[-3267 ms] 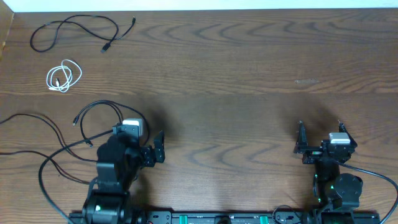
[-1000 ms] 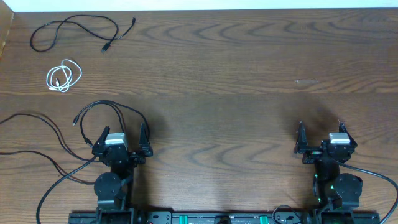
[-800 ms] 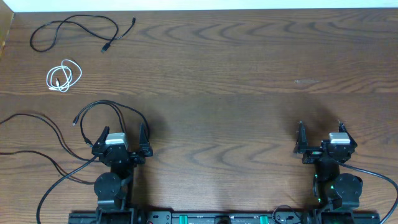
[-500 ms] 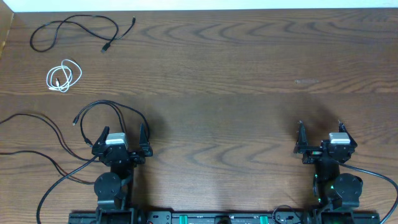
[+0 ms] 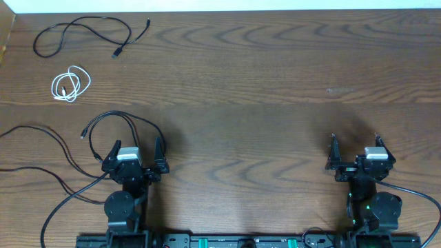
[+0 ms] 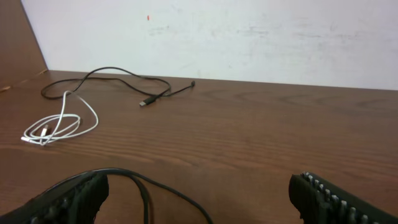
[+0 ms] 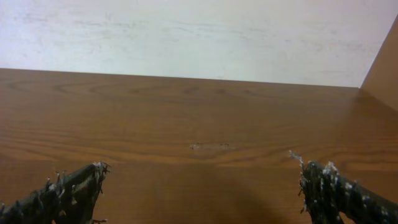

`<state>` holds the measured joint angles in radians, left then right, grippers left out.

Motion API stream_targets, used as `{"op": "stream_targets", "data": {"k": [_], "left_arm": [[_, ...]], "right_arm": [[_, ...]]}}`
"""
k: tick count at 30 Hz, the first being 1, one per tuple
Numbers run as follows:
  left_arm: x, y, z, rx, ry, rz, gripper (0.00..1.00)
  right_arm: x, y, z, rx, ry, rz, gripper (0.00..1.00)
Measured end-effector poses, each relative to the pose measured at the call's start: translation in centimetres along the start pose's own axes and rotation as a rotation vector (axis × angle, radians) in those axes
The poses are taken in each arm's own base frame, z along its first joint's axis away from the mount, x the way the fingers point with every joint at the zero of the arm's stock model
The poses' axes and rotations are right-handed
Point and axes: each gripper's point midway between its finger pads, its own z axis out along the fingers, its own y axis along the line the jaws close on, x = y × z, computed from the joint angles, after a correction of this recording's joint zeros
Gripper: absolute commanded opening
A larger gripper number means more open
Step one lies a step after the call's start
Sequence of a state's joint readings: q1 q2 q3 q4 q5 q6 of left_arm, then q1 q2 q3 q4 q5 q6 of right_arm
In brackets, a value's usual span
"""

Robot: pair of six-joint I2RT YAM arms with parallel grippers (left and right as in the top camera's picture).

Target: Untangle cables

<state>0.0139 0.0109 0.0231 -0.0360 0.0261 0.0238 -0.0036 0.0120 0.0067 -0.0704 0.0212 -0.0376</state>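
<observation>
Left pincer (image 5: pixel 133 148): is hanging spread wide, gripping nothing.
Right pincer (image 5: pixel 355 143): is hanging spread, empty.
Cables: white cable (image 5: pixel 70 85) is lying at the desk's (image 5: pixel 275 83) left, between far black cable (image 5: pixel 118 52) and near black cable (image 5: pixel 114 113), which is looping beside the left pincer.
Risk: a finger snagging that loop could be dragging cables together.

Overhead looks straight down at the table (image 5: pixel 275 103); wrist views skim it toward the wall (image 7: pixel 186 37).
</observation>
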Motion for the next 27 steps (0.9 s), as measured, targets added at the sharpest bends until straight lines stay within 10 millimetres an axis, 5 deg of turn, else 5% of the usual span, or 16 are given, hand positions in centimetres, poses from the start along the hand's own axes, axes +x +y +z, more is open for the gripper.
{"op": "stream_targets", "data": {"k": [11, 27], "left_arm": [[0.0, -1.2, 0.0, 0.047, 0.001, 0.005, 0.98], [0.0, -0.4, 0.0, 0.015, 0.001, 0.002, 0.98]], "right_arm": [[0.0, 0.0, 0.0, 0.000, 0.000, 0.000, 0.99], [0.0, 0.0, 0.0, 0.000, 0.000, 0.000, 0.99]]}}
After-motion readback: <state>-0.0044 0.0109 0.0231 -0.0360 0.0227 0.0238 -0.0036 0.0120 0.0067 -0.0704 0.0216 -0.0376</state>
